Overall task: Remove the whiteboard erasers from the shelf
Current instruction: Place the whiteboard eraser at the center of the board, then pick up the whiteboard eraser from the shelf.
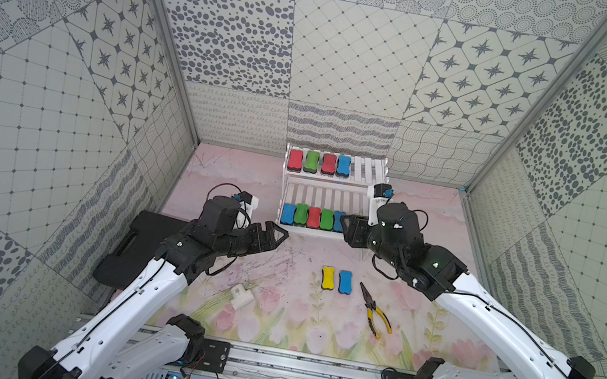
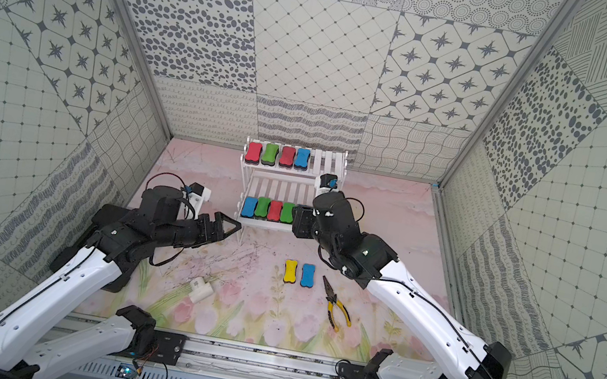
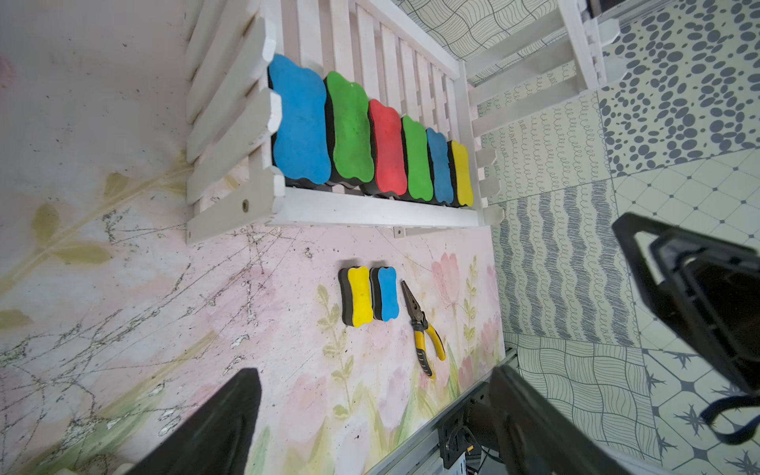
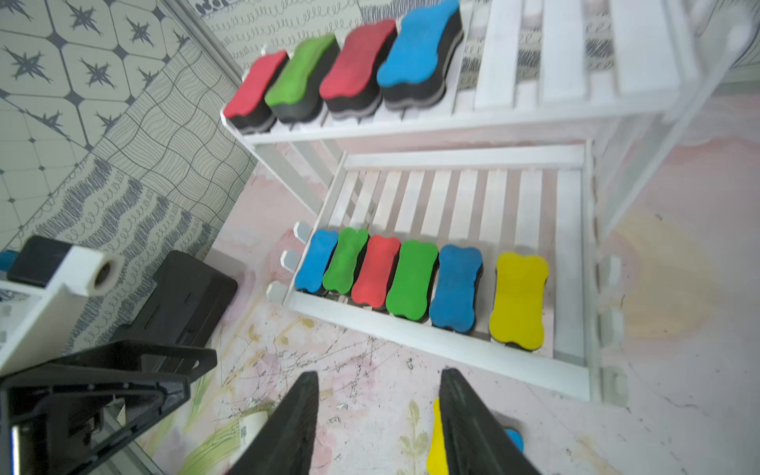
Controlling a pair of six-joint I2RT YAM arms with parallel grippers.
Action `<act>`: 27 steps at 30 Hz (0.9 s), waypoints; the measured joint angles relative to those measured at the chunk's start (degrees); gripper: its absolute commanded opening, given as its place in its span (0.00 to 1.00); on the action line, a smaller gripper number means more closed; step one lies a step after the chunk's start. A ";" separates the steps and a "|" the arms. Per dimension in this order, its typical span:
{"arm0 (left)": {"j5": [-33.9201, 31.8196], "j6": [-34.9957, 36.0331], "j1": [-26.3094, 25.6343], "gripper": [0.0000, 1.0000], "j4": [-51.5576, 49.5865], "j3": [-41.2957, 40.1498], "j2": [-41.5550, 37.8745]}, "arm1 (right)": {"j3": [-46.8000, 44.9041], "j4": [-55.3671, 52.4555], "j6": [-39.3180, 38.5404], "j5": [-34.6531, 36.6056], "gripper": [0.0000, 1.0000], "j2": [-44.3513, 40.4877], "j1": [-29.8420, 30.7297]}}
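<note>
Black left pincer (image 3: 374,372) wide apart, right pincer (image 4: 379,373) narrower, both empty.

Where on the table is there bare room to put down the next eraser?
Free: the mat between the white block and the loose yellow eraser, and the strip nearer the robot than the pliers. Crowded: the shelf, its lower tier's front packed with six erasers.
</note>
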 measured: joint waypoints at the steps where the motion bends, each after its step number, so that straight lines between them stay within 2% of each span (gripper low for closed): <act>1: 0.00 0.02 0.00 0.91 -0.15 0.15 0.00 | 2.91 -0.55 -0.96 -0.22 0.51 1.20 -0.92; 13: 0.02 0.02 0.00 0.91 -1.22 1.22 0.17 | 28.28 -5.49 -7.78 -3.89 0.51 21.79 -9.66; 21: 0.02 0.07 0.00 0.91 -1.57 1.22 0.17 | 39.47 -9.16 -10.12 -4.55 0.52 31.93 -11.93; 27: 0.02 0.50 0.00 0.91 -1.60 1.22 0.17 | 41.64 -10.36 -10.73 -4.50 0.51 34.29 -11.96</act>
